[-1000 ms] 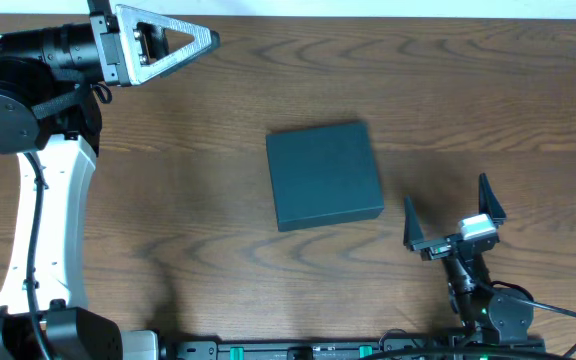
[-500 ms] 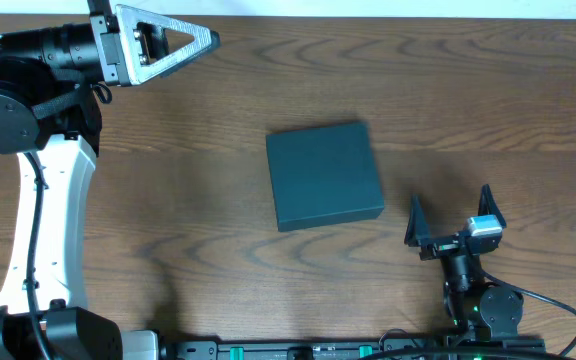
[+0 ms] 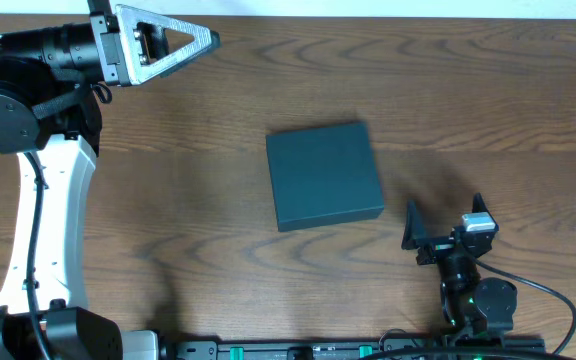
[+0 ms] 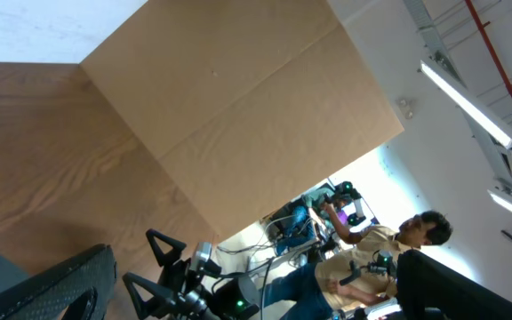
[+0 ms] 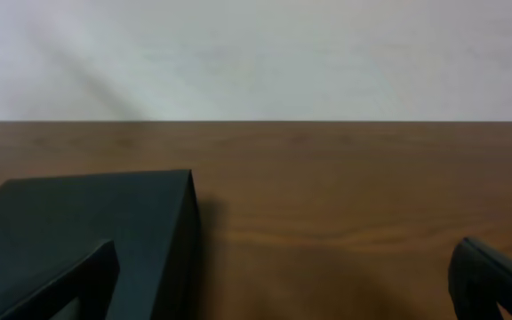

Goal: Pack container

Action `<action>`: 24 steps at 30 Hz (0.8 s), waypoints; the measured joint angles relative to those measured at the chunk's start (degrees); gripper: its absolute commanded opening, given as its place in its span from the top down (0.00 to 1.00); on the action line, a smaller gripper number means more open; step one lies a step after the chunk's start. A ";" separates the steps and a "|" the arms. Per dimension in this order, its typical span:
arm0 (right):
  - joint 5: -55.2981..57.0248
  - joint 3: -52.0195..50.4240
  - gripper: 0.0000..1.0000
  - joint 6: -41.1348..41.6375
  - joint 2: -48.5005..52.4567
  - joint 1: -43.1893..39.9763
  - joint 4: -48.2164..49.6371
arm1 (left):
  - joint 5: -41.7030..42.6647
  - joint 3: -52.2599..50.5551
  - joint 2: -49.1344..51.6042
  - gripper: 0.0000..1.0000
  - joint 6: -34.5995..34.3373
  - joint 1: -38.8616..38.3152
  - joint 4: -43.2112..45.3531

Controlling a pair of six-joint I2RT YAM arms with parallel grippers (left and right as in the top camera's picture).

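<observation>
The dark teal rectangular cardboard box [image 3: 325, 176] is set closed mid-way on the brown wooden table [image 3: 468, 90], with room all round. The right fingers [image 3: 411, 225], spread and empty, are held near its corner; the left fingers [image 4: 52, 289], likewise spread and empty, well apart.

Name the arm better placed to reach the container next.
Right. Its open gripper sits just beside the container, pointing past it; the left gripper is far off by the table's far edge.

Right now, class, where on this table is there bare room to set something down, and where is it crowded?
Bare wood: the wide strip between the left arm and the container, and the band beyond the container to the far edge of the table. Crowded: the container's near right corner, where the open right pincer sits.
</observation>
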 measured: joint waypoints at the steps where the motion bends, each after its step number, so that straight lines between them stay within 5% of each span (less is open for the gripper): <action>1: 0.24 0.00 0.01 0.00 0.00 0.00 0.00 | 0.00 0.00 0.00 0.01 -0.02 0.00 0.00; 24: 1.29 0.00 0.01 0.00 0.00 0.00 -0.20 | 0.00 0.00 0.00 0.01 -0.02 0.00 0.00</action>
